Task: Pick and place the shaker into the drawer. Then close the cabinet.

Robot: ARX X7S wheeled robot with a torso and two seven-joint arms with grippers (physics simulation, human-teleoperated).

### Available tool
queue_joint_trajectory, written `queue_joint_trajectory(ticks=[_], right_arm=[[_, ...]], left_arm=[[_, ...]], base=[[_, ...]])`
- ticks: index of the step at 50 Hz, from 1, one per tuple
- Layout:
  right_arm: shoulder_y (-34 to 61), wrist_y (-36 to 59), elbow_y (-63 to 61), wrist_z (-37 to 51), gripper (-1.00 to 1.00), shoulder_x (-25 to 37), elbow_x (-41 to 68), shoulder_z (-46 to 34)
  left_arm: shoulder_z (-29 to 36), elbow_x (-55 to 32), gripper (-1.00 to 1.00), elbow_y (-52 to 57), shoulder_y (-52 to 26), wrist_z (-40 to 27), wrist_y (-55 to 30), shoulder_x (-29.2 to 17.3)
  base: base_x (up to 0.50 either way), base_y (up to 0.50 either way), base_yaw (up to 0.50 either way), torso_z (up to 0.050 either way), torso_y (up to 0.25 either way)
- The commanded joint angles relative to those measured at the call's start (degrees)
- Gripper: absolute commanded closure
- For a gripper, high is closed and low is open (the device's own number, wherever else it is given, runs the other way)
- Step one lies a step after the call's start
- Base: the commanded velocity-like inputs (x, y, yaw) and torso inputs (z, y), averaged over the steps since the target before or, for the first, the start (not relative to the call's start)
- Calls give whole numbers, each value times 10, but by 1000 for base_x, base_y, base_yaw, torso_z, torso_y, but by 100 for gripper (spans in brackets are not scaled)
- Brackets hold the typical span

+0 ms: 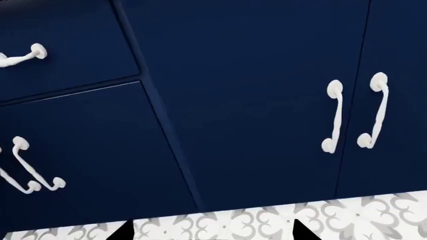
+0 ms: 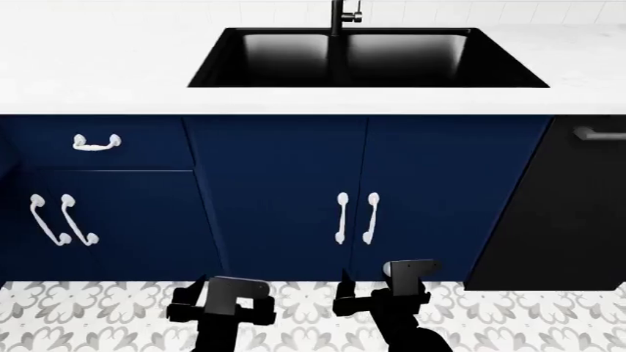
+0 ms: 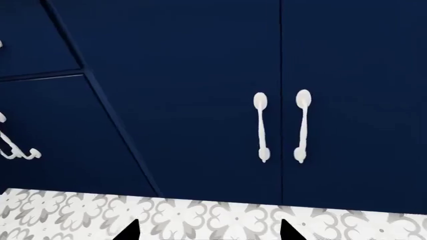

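No shaker shows in any view. The navy-blue cabinet [image 2: 284,191] fills the middle of the head view, its doors shut, with curved white handles [image 2: 355,218]. At its upper left the drawer [image 2: 146,147] sits flush with the cabinet front, and its front also shows in the left wrist view [image 1: 67,45]. Both grippers hang low over the patterned floor, facing the doors. My left gripper [image 2: 223,304] [image 1: 213,232] is open and empty. My right gripper [image 2: 383,295] [image 3: 210,232] is open too, with only floor tiles between its fingertips.
A black double sink [image 2: 367,55] with a dark faucet [image 2: 342,15] is set in the white counter [image 2: 98,66]. A black panel with a grey bar handle [image 2: 599,133] stands right of the cabinet. Grey-and-white patterned floor [image 2: 88,315] lies below.
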Motion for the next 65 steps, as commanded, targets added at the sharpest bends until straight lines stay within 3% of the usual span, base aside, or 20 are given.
queue_joint_trajectory(ticks=[1,9,37,54,60,65], right_arm=[[-3,2,-6,3,-100,3,9,0],[-4,2,-9,10,-100,4,24,10],[-1,-5,-1,6,-100,5,35,0],[7,-26,21,2,-100,3,36,-4],[13,-42,41,-3,-100,0,36,-4],[6,-30,19,7,-100,4,37,-8]], left_arm=[[-4,-3,-100,-7,-3,-7,-1,2],[-18,-24,-100,29,7,-22,-23,-10],[-20,-21,-100,-53,-16,12,16,17],[-16,-20,-100,-35,-11,8,9,11],[-14,-23,-100,-12,-5,5,-2,4],[-10,-35,-100,94,28,-29,-46,-31]], base=[[0,-500,0,0,0],[0,-500,0,0,0],[5,-500,0,0,0],[288,-403,0,0,0],[0,0,0,0,0],[0,0,0,0,0]])
